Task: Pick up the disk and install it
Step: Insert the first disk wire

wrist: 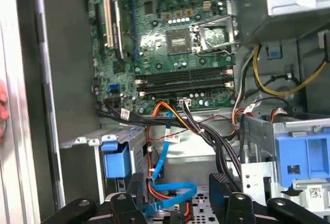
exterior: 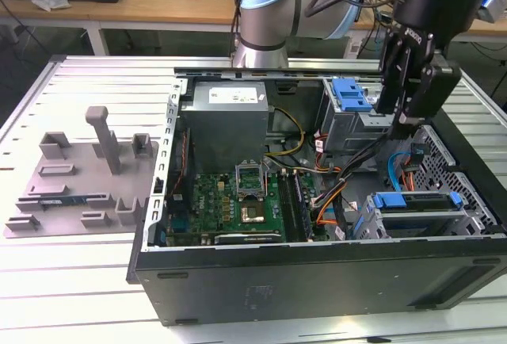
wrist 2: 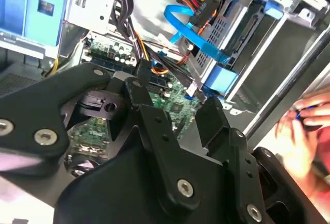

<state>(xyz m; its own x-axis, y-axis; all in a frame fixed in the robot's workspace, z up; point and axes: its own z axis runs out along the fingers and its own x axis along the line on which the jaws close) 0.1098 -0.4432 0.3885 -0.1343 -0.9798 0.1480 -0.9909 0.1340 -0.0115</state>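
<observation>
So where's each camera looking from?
Exterior view: off the arm, looking down on the open computer case; arm and gripper show.
First wrist view: on the wrist, facing the motherboard; gripper fingers show.
Second wrist view: on the wrist, facing the drive cage; the gripper shows close up.
Both wrist views share the motherboard and blue cable.

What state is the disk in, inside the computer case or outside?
Inside: the disk sits in the drive cage, near the end effector. Fully seated: cannot tell.
</observation>
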